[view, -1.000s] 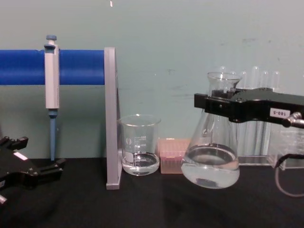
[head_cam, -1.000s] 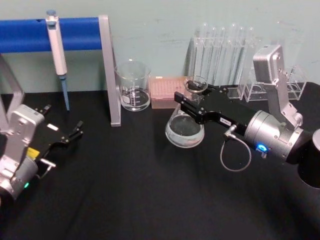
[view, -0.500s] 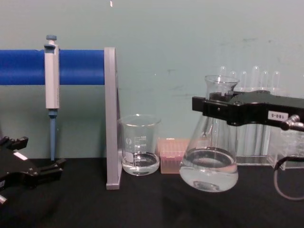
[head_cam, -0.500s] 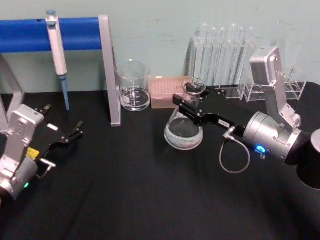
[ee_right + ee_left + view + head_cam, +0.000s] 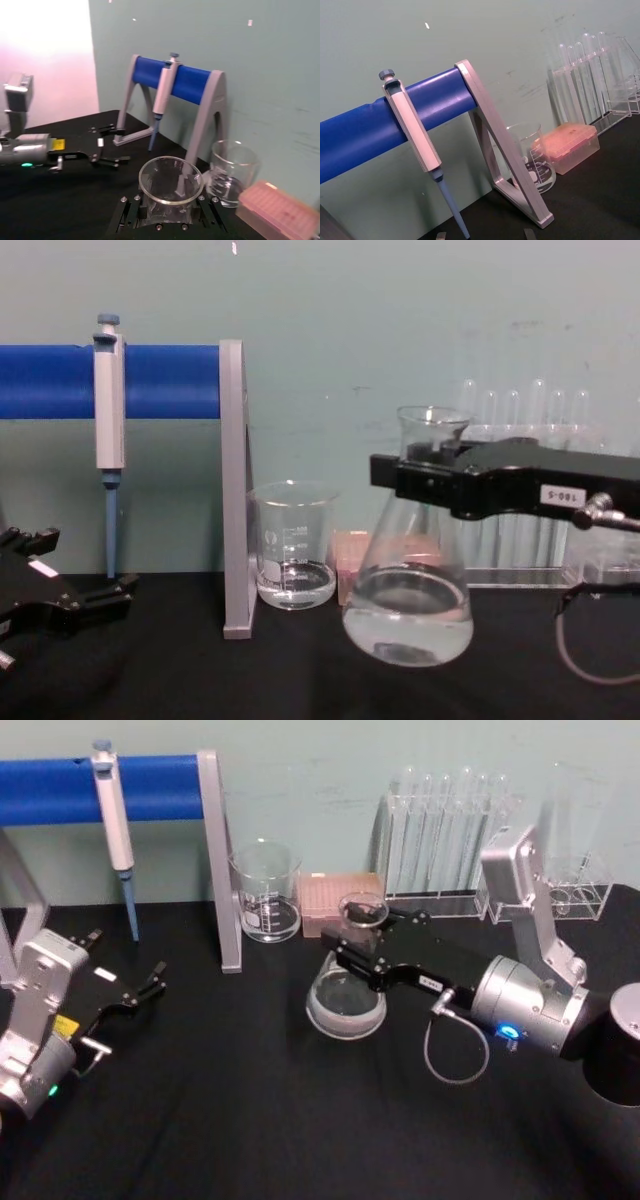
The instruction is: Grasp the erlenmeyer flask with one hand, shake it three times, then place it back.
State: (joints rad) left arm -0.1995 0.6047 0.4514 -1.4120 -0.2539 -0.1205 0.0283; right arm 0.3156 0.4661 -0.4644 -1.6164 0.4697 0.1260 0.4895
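Mid-carry, it appears
The right gripper (image 5: 352, 938) clamps the neck of the erlenmeyer flask (image 5: 345, 1003), tilted just above the table (image 5: 250, 1120) near its back edge; grasp done, set-down yet to come; the left gripper (image 5: 150, 986) idles, fingers spread, at the left edge

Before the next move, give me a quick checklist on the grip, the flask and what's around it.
1. Grip: right end effector shut on the neck of the erlenmeyer flask: ok.
2. Liquid sits low in the wide base, well below the rim: ok.
3. Gap to the beaker: apart, not touching: ok.
4. Left end effector parked at the left of the table, away from the flask: ok.
5. Flask base lifted off the table: cannot tell.
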